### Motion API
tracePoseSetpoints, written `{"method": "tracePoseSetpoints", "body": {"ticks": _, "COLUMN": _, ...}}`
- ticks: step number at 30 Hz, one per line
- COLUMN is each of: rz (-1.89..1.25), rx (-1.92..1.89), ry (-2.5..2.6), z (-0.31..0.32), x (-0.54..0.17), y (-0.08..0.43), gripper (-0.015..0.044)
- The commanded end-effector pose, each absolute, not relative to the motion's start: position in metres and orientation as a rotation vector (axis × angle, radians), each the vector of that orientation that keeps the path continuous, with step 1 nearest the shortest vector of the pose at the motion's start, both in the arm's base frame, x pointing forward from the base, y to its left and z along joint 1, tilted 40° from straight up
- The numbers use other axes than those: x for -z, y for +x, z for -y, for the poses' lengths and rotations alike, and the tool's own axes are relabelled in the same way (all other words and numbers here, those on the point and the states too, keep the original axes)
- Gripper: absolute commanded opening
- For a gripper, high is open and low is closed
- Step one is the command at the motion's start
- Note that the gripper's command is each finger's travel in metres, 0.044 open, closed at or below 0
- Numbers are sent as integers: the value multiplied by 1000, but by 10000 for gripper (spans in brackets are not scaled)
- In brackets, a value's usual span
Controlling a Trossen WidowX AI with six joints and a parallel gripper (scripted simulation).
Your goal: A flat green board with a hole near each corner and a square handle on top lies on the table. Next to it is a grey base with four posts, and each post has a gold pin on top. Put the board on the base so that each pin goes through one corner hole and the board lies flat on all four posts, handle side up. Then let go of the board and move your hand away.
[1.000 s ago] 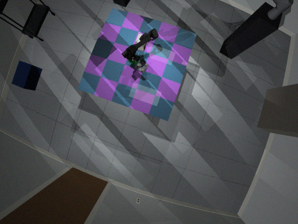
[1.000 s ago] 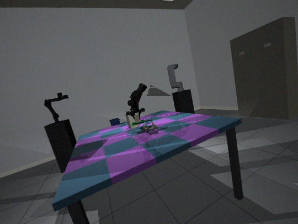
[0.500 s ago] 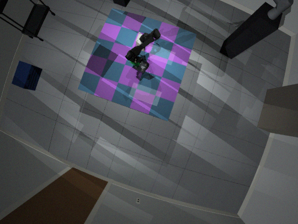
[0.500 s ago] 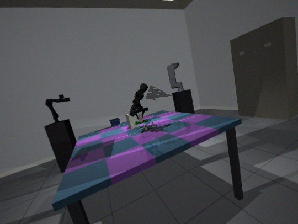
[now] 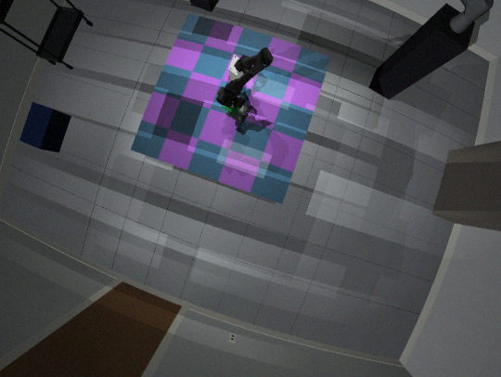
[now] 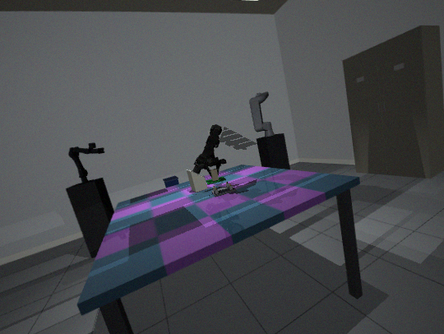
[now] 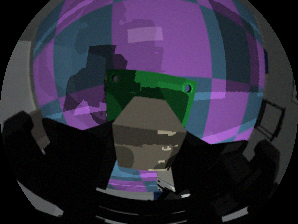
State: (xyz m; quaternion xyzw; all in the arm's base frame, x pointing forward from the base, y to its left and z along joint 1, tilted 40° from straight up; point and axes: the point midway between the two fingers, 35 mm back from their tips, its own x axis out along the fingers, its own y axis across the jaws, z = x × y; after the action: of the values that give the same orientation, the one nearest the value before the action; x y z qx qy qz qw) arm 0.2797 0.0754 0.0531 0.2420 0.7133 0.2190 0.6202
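A gripper point(image 7: 147, 121) clasps the square, tan handle point(image 7: 149, 132) of a green board point(image 7: 162, 86) above a checkered purple-and-blue table point(image 7: 162, 57). Two corner holes show along the board's far edge, left and right, while a dark shadow falls on the tabletop at left.
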Motion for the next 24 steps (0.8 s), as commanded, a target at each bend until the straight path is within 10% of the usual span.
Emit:
{"method": "tracePoseSetpoints", "body": {"ticks": 1, "rz": -1624, "rx": -517, "ry": 557, "z": -84, "x": -64, "y": 281, "gripper": 0}}
{"method": "tracePoseSetpoints", "body": {"ticks": 24, "rz": -1633, "rx": -536, "ry": 551, "z": -99, "x": -69, "y": 277, "gripper": 0}}
